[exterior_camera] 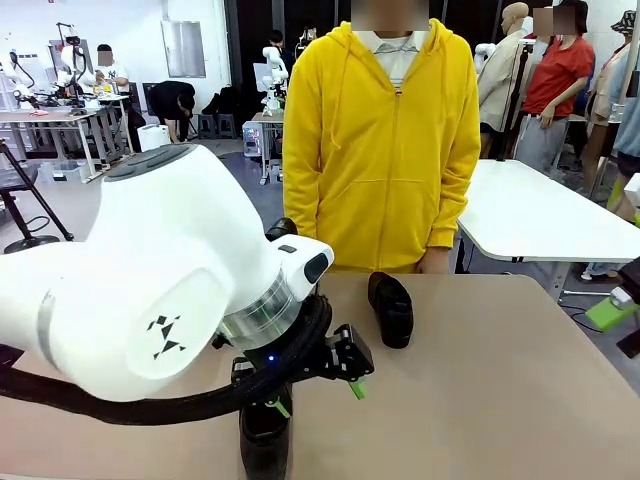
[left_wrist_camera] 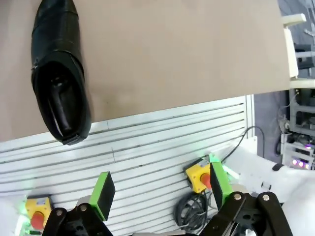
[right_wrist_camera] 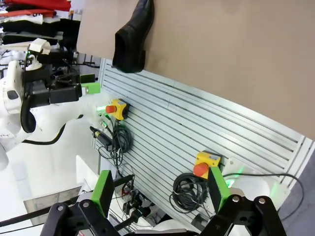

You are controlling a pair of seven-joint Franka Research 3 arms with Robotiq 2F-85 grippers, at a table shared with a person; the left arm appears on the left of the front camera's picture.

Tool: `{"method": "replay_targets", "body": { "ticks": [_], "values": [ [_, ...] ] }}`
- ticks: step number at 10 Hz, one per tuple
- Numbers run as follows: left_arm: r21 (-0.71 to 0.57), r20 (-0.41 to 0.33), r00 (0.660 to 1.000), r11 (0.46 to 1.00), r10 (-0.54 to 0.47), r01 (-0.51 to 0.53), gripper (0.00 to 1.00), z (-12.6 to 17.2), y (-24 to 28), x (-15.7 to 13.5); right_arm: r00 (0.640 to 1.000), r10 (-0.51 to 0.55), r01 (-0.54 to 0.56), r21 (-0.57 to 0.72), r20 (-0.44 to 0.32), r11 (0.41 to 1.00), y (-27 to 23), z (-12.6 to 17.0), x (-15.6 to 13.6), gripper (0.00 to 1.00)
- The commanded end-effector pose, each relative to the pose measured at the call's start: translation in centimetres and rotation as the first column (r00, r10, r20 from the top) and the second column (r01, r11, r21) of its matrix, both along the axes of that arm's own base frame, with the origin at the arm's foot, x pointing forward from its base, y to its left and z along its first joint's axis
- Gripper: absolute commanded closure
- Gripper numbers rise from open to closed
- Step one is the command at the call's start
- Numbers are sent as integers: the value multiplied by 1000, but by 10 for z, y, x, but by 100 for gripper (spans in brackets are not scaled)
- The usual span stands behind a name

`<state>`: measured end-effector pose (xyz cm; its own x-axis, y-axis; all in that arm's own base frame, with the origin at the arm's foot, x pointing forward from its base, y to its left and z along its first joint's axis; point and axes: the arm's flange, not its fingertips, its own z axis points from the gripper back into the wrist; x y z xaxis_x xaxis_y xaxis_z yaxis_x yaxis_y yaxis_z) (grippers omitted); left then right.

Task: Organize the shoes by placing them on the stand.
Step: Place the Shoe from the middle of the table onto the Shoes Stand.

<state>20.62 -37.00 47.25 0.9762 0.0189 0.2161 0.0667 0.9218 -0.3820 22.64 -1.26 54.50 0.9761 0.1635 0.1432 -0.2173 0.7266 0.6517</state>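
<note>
One black shiny shoe [exterior_camera: 390, 308] lies on the tan table [exterior_camera: 500, 400] near the far edge, in front of the person. A second black shoe [exterior_camera: 265, 440] sits at the near edge under my left arm. In the left wrist view this shoe [left_wrist_camera: 59, 73] has its heel past the table edge; in the right wrist view the same shoe [right_wrist_camera: 132, 34] looks long and heeled. My left gripper [exterior_camera: 318, 397] hangs well above it, open and empty [left_wrist_camera: 161, 189]. My right gripper [right_wrist_camera: 160, 191] is open and empty, off the table's right side [exterior_camera: 612, 308]. The stand is out of view.
A person in a yellow hoodie [exterior_camera: 380, 150] stands at the far side. Below the near table edge are a slatted metal panel [left_wrist_camera: 147, 147], yellow emergency-stop boxes [right_wrist_camera: 205, 163] and coiled cables [right_wrist_camera: 189, 189]. A white table [exterior_camera: 540, 215] stands behind on the right.
</note>
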Motion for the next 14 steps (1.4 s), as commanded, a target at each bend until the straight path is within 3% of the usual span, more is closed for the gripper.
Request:
{"method": "replay_targets", "body": {
  "ticks": [1, 3, 6, 8, 11, 12, 13, 14],
  "values": [
    [77, 9, 996, 993, -90, 89, 0, -16, -5, 26, 1000, 1, -1, -5, -5, 1000, -2, 3, 0, 0],
    [151, 12, 994, 983, -106, 103, 0, -35, -8, 53, 1000, 1, -1, -5, -5, 1000, -2, 3, 0, 0],
    [249, 17, 1000, 968, -25, 20, 0, -70, -9, 85, 1000, 1, -1, -5, -5, 1000, -2, 3, 0, 0],
    [284, -29, 1000, 959, -7, 15, 0, -96, -13, 98, 1000, 1, -1, -5, -5, 1000, -2, 3, 0, 0],
    [311, -37, 999, 950, 22, -9, 0, -118, -17, 108, 1000, 1, -1, -5, -5, 1000, -2, 3, 0, 0],
    [312, -32, 999, 950, 41, -29, 30, -120, -19, 110, 1000, 1, -1, -5, -5, 1000, -2, 3, 0, 0],
    [326, -42, 998, 945, 44, -28, 90, -121, -18, 110, 1000, 1, -1, -5, -5, 1000, -2, 3, 0, 0],
    [337, -44, 998, 941, 47, -29, 100, -122, -19, 110, 1000, 1, -1, -5, -5, 1000, -2, 3, 0, 0]
  ]
}}
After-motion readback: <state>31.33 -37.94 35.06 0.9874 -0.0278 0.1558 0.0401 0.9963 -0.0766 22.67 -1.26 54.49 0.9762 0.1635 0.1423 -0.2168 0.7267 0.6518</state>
